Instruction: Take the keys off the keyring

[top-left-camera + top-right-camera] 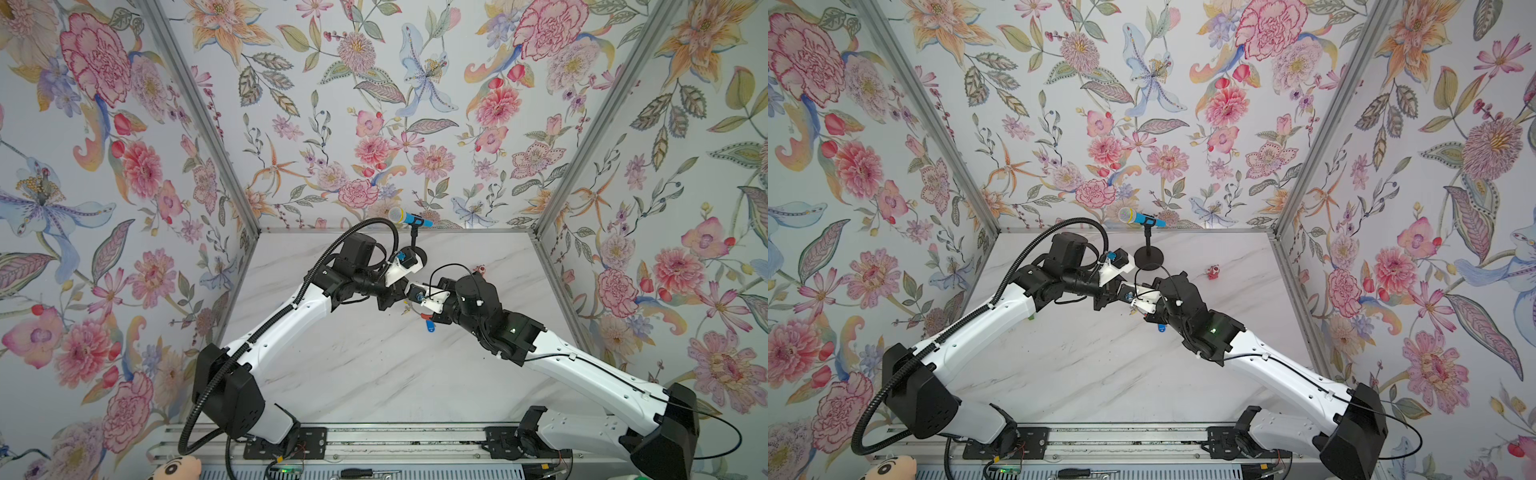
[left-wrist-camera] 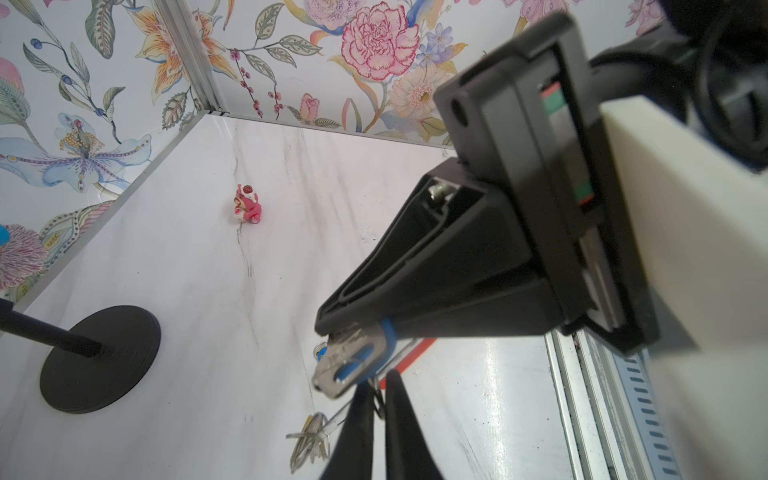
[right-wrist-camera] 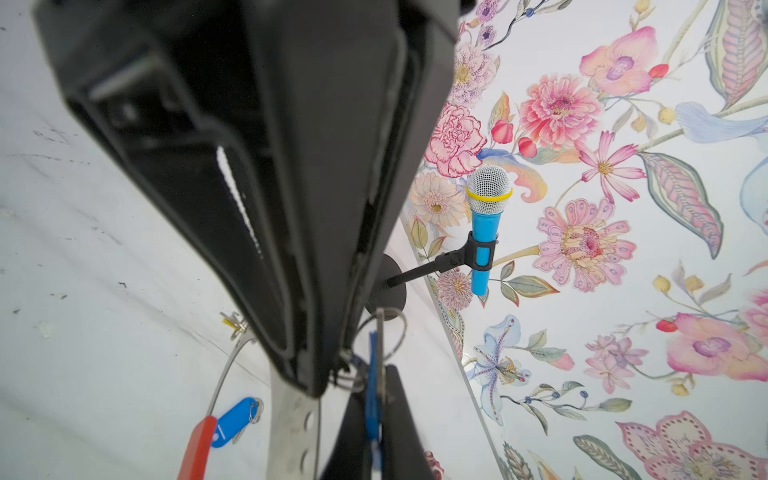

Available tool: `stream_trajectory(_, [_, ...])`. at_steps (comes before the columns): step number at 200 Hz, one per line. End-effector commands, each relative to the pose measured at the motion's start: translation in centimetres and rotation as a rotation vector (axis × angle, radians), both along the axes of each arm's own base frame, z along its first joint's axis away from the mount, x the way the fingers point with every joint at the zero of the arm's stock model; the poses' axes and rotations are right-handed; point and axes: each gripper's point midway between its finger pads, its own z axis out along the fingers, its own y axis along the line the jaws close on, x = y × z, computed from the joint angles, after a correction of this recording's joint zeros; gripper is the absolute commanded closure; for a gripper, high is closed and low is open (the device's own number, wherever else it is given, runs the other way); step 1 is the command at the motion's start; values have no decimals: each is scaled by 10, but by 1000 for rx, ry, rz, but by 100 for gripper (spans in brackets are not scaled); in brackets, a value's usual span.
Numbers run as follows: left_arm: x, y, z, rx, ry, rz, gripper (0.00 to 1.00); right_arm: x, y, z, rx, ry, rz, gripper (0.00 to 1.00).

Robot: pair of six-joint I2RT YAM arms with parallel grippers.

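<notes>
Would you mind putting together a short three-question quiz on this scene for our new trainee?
1. True or false: the microphone stand is upright.
2. Which colour is the key tag pinched by the right gripper? A yellow, B blue, C green.
3. Name the small pink object right of that stand in a top view.
Key: 1 true; 2 B; 3 toy figure.
</notes>
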Motion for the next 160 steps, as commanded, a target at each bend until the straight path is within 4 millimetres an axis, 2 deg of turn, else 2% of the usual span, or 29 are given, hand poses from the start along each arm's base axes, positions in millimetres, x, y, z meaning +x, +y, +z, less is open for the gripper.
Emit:
stream_trajectory(1, [-4,0,22,-69,-47,-10,85,-16,11,22,156,15,100,100])
stream_trajectory(59, [-2,14,43,-146,-76,27,72,-20,5,35,272,37,134,100])
stream_trajectory(76, [-2,19,44,-173,-80,39,68,-22,5,42,307,36,150,100])
stream_trajectory(138, [-11,22,40,-278,-28,30,66,-28,2,57,402,37,188,100])
stream_trajectory(160, [-13,19,46,-326,-12,7,68,-28,1,60,422,41,196,100])
